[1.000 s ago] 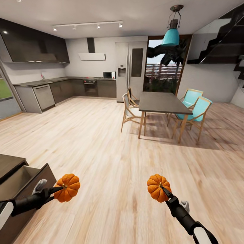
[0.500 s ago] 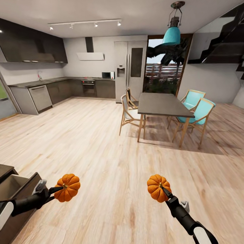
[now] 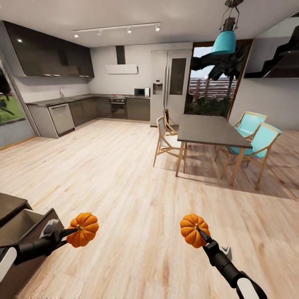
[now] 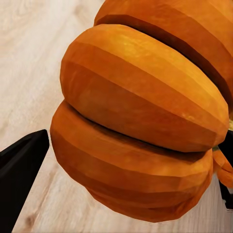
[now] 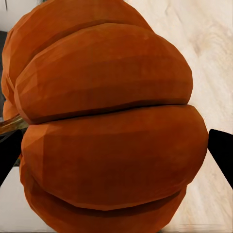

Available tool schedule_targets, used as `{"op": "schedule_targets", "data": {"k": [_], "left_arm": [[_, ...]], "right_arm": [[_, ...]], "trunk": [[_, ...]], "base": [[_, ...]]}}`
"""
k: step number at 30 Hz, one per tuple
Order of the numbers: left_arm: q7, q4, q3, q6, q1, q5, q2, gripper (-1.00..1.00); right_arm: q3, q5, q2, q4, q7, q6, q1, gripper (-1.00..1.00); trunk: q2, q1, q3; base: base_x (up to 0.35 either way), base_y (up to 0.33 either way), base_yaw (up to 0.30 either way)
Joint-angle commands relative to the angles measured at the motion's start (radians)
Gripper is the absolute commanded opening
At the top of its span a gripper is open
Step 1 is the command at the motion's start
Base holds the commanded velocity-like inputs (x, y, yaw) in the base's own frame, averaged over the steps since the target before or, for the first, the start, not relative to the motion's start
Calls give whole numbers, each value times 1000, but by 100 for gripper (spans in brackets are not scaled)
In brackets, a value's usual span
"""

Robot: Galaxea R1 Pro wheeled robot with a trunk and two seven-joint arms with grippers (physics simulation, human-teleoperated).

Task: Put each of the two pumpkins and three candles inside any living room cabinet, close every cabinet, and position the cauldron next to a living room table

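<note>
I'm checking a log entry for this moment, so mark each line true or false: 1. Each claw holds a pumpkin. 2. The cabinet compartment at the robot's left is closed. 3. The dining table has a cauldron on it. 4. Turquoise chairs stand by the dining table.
1. True: the left claw grips one pumpkin, the right claw another pumpkin.
2. False: the cabinet compartment stands open, pale interior showing.
3. False: the dining table top looks bare.
4. True: turquoise chairs stand beside it.
</note>
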State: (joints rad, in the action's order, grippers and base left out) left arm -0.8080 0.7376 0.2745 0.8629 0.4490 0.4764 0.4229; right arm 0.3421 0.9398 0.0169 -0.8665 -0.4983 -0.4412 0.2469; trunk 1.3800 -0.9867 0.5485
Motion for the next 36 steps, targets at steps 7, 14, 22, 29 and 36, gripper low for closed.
{"op": "schedule_targets", "data": {"k": [7,14,22,29,36], "left_arm": [[3,0,0,1,0,2,-1,-100],[3,0,0,1,0,2,-1,-100],[3,0,0,1,0,2,-1,-100],[3,0,0,1,0,2,-1,-100],[3,0,0,1,0,2,-7,-100]], "right_arm": [[-2,1,0,0,1,-1,0,-100],[0,4,0,0,-2,-1,0,-100],[0,4,0,0,-2,0,0,-100],[-1,2,0,0,0,0,0,-100],[-3,-1,0,-2,1,-1,0,-100]], "trunk": [[0,0,0],[0,0,0],[0,0,0],[0,0,0],[0,0,0]], "base": [[218,-89,287],[287,-213,288],[291,-171,180],[292,-168,10],[203,-159,168]]}}
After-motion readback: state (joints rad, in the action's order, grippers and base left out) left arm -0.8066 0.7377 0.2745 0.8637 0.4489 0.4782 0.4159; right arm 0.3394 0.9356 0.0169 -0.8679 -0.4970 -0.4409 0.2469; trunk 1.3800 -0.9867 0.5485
